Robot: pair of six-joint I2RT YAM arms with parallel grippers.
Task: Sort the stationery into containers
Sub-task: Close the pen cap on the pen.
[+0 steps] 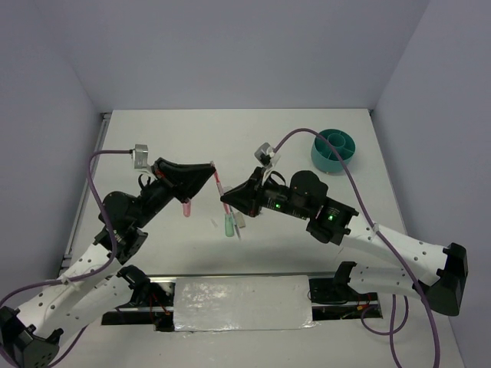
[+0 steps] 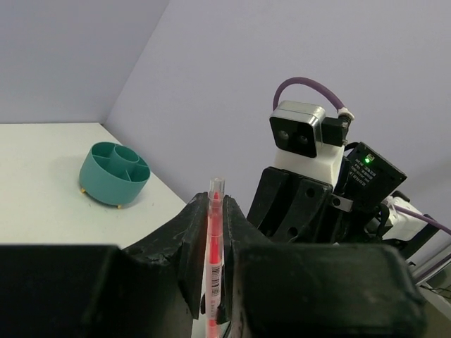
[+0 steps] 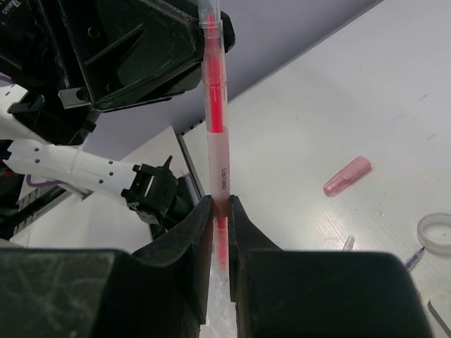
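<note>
Both arms meet over the middle of the table, a thin pink pen held in the air between them. The right gripper is pinched on the pen's lower part, its fingers pressed against the barrel from both sides. The pen's other end sits between the fingers of the left gripper; whether they squeeze it or merely flank it, I cannot tell. The round teal organiser stands at the upper right of the overhead view, well apart from the pen. On the table lie a short pink stub, a mint-green stub and, at the right edge of the right wrist view, a white tape ring.
</note>
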